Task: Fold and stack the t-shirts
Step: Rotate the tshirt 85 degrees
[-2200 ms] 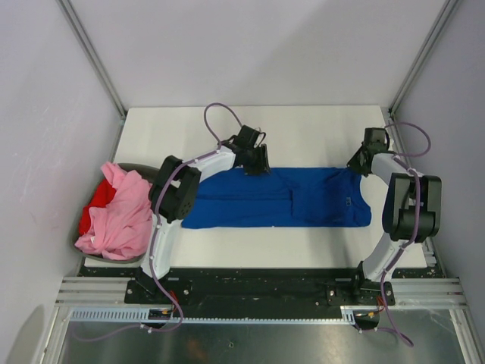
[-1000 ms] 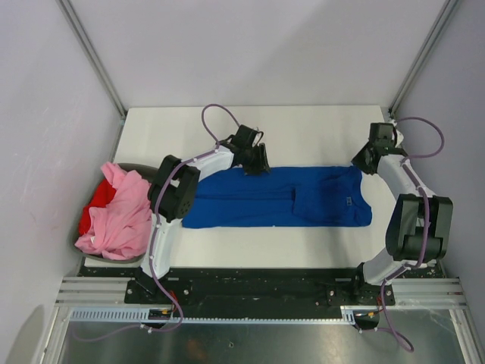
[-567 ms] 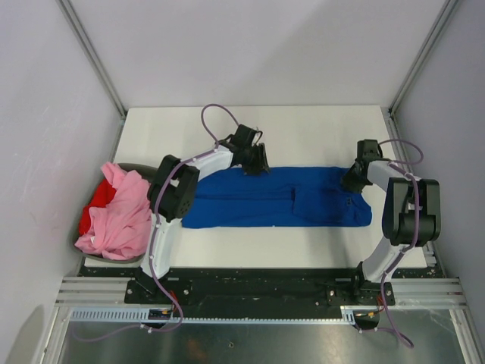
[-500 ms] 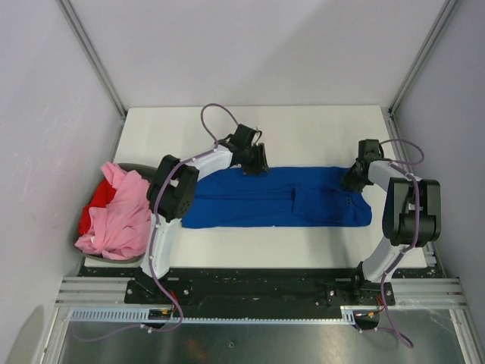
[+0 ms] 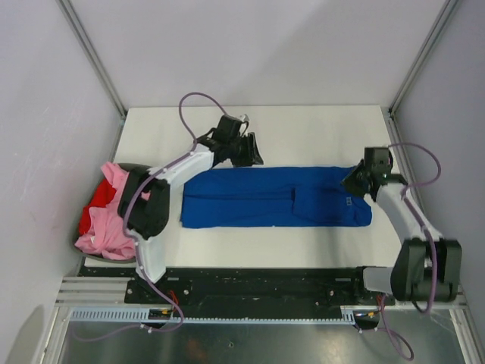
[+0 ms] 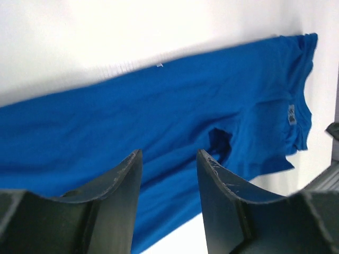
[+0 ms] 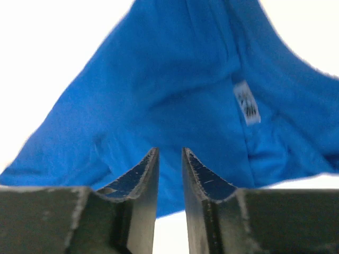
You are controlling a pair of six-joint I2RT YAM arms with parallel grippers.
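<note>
folded blue t-shirt [image 5: 276, 197], left tool [image 6: 169, 157] parted

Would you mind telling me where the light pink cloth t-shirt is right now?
In the top view, the light pink cloth t-shirt lies crumpled at the left edge of the table, partly over the red t-shirt, just left of the left arm.
</note>
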